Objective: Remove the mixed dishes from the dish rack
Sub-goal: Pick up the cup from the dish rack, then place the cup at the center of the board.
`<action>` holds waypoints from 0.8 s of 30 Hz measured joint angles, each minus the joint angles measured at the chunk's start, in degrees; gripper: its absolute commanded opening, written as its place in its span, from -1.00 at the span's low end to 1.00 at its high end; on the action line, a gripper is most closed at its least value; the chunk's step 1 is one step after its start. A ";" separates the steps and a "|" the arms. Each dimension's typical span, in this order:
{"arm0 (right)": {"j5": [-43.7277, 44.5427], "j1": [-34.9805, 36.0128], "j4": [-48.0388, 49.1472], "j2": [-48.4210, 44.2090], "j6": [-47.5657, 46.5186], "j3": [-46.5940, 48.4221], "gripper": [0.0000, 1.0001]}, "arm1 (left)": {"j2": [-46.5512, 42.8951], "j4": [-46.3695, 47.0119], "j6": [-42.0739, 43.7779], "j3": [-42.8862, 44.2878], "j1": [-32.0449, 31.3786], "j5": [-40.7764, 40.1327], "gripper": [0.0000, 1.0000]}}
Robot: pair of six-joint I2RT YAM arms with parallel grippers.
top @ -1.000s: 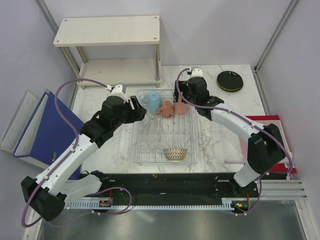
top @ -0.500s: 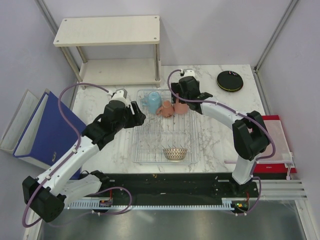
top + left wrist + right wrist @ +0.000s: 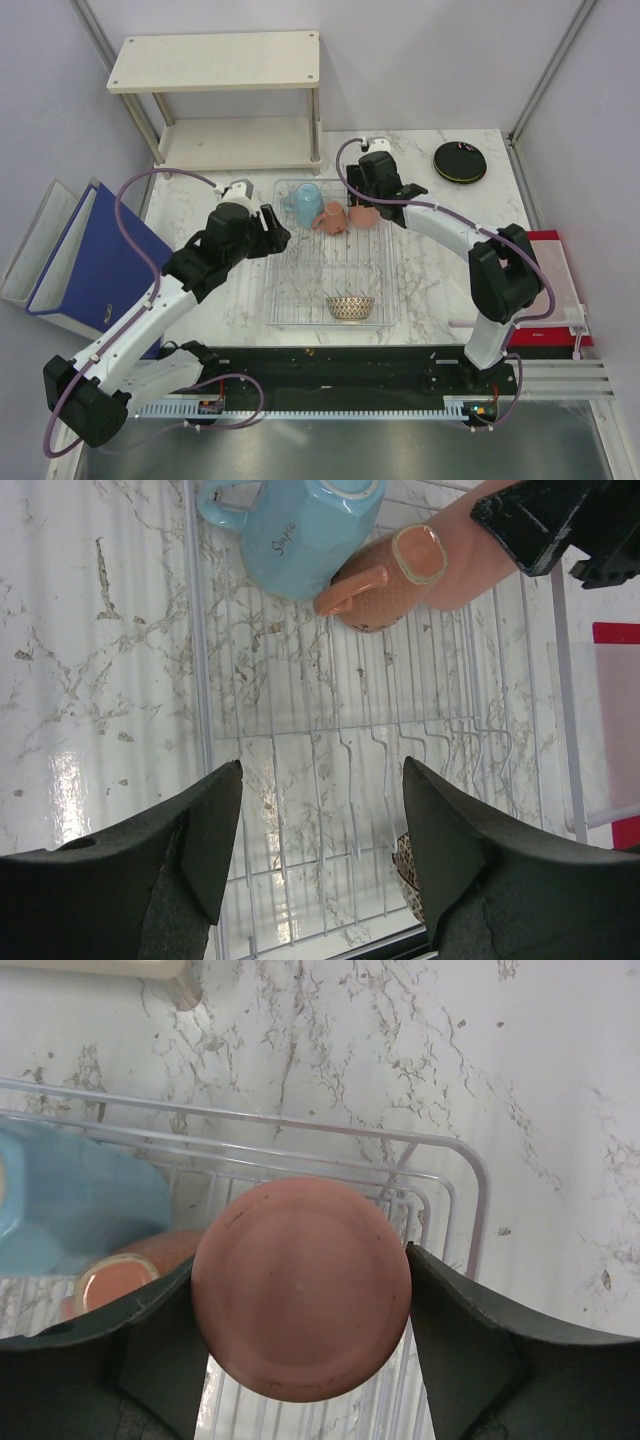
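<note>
The wire dish rack (image 3: 272, 275) lies mid-table. At its far end are a light blue cup (image 3: 304, 203), a salmon pink cup on its side (image 3: 331, 218) and a second salmon pink cup (image 3: 362, 214). My right gripper (image 3: 366, 200) is shut on that second cup; its round base (image 3: 300, 1290) fills the space between the fingers (image 3: 460, 1340). My left gripper (image 3: 322, 820) is open and empty over the rack's left half (image 3: 300, 730), near side of the blue cup (image 3: 300, 530). A net-patterned beige bowl (image 3: 350, 307) sits at the rack's near end. A black plate (image 3: 459, 161) lies on the table at the back right.
A two-tier beige wooden shelf (image 3: 215, 60) stands at the back left, close to the rack's far corner. A blue binder (image 3: 90, 260) lies off the table's left edge. A red and white flat object (image 3: 548, 262) lies at the right edge.
My right wrist has come down a little above the pink cup. My left gripper has hardly moved. The dishes stay put.
</note>
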 measured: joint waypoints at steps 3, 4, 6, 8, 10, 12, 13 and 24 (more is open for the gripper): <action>-0.72 0.02 -1.01 -3.17 0.35 -0.26 0.05 | 0.00 0.02 0.00 0.00 0.00 0.00 0.43; -1.25 0.04 -1.29 -4.70 0.57 -0.31 0.05 | 0.02 0.00 0.00 0.00 0.00 0.00 0.43; -2.67 0.11 -1.60 -8.74 1.40 -0.31 0.04 | 0.04 0.00 0.00 0.02 0.00 -0.02 0.43; -4.31 0.24 -1.55 -12.55 2.10 -0.31 -0.16 | 0.09 -0.02 0.00 0.11 0.00 -0.02 0.43; -6.25 0.24 -1.40 -17.07 3.56 -0.42 -0.48 | 0.33 -0.04 0.00 0.59 0.00 -0.02 0.43; -8.20 0.15 0.09 -22.03 5.92 -1.70 -1.00 | 0.44 0.07 0.00 1.20 0.00 0.09 0.45; -9.51 -0.09 0.87 -24.55 7.61 -2.78 -1.00 | 0.37 0.28 -0.02 1.44 0.00 0.33 0.45; -34.14 -8.68 39.82 -33.75 40.96 -34.91 -1.00 | -11.19 32.74 -9.88 -13.79 0.07 22.29 0.54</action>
